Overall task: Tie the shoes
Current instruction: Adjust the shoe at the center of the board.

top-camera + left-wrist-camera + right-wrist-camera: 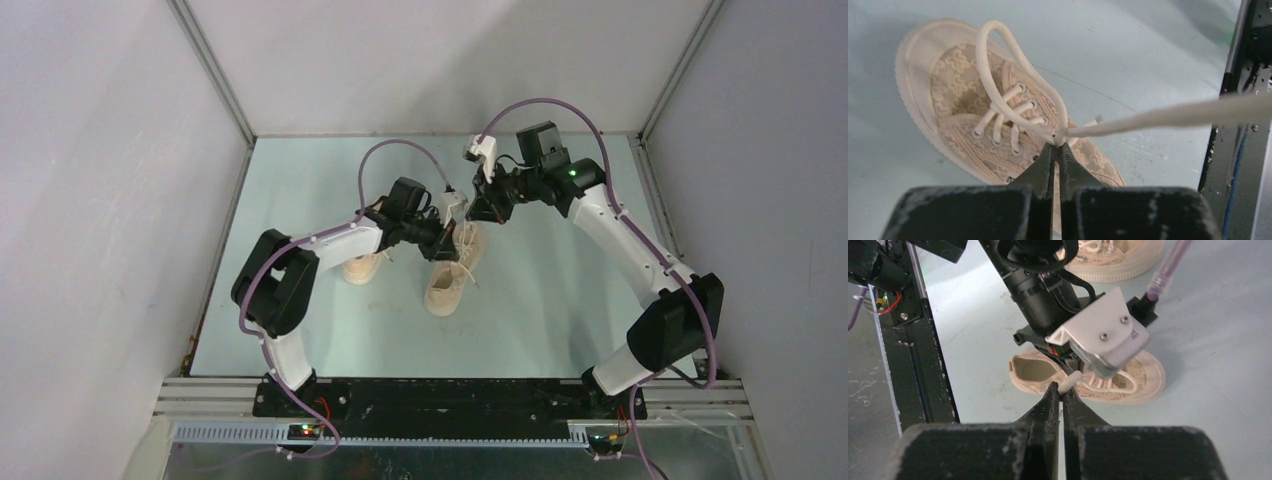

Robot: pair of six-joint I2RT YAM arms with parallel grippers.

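Two cream-beige sneakers stand mid-table: one [452, 277] between the grippers, the other [362, 266] partly hidden under my left arm. My left gripper [447, 243] hovers over the first shoe [968, 115], shut on its off-white lace at the base of a loop [1013, 65]; a taut strand [1168, 116] runs right from the pinch. My right gripper [487, 210] is just above and right of the shoe, shut on a lace end [1070, 381]. In the right wrist view the shoe [1143, 377] lies behind the left wrist; the second shoe [1118, 262] shows at the top.
The table top [560, 300] is pale blue-green, walled by grey panels on three sides. A black rail [450, 395] holding both arm bases runs along the near edge. The left arm's wrist and white camera housing [1105, 335] sit close in front of my right gripper.
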